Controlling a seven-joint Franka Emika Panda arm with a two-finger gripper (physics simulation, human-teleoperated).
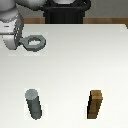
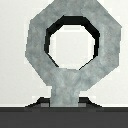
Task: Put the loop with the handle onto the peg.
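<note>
White matte worktop (image 1: 70, 65); pincer (image 1: 19, 41) grasps the mottled grey loop with the handle (image 1: 34, 43), well apart from the smooth cylindrical peg (image 1: 34, 104).

Tabletop (image 1: 70, 65): flat, plain white surface; it fills most of the exterior view and forms the pale background in the wrist view. Its far edge meets a brown strip.
Peg (image 1: 34, 104): dark grey round cylinder, upright on the tabletop, near the front edge on the exterior view's left.
Wooden block (image 1: 95, 105): brown rectangular block, upright on the tabletop, near the front edge on the exterior view's right, well apart from the peg.
Loop with the handle (image 1: 33, 43): grey-green ring at the far left of the exterior view; contact with the tabletop cannot be determined.
</note>
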